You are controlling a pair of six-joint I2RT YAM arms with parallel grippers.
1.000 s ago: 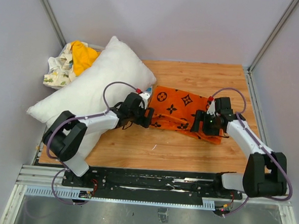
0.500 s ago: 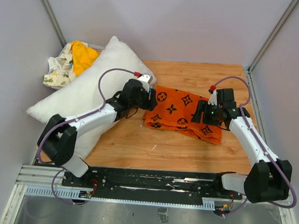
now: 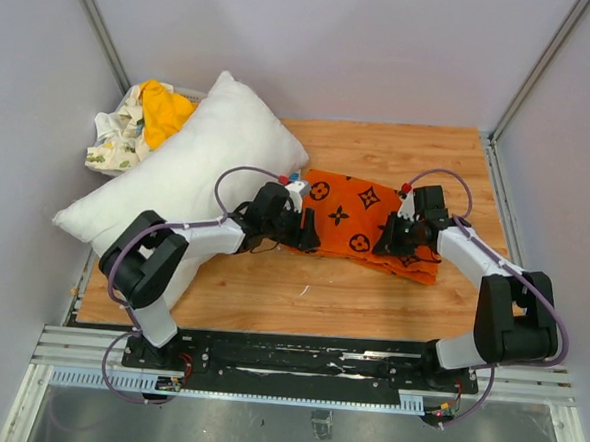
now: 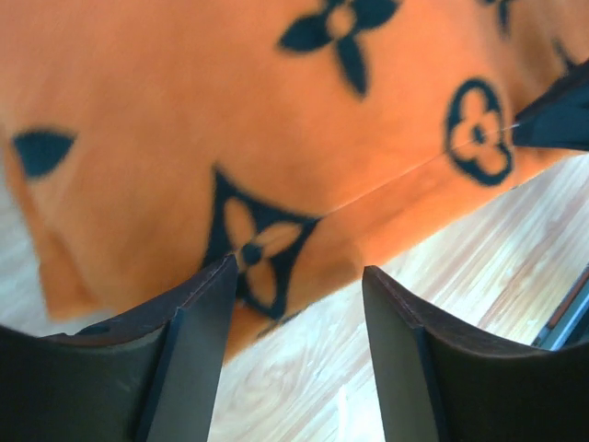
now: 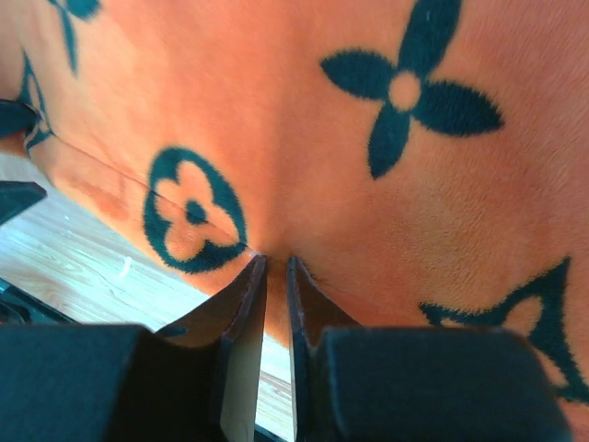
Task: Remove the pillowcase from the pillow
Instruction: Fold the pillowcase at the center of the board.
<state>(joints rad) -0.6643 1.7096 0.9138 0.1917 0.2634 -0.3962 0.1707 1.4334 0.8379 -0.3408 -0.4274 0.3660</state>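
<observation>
The orange pillowcase (image 3: 358, 217) with black motifs lies crumpled flat on the wooden table, to the right of the white pillow (image 3: 183, 174), with no pillow inside it. My left gripper (image 3: 305, 233) is at the cloth's near left corner; in the left wrist view it (image 4: 299, 276) stands open over the pillowcase (image 4: 276, 120) edge, with mostly bare wood between the fingers. My right gripper (image 3: 395, 238) is on the cloth's right part. The right wrist view shows it (image 5: 276, 262) shut on a pinched fold of the pillowcase (image 5: 368, 175).
A heap of yellow-orange and white printed cloths (image 3: 136, 121) lies at the back left behind the pillow. The wooden table (image 3: 410, 148) ends at grey walls on the left, back and right. The arms' base rail (image 3: 297, 356) runs along the near edge.
My right gripper has closed onto a fold of the pillowcase. My left gripper has narrowed somewhat, lifted up and back, then come down a little farther right, at the cloth's near left corner.
</observation>
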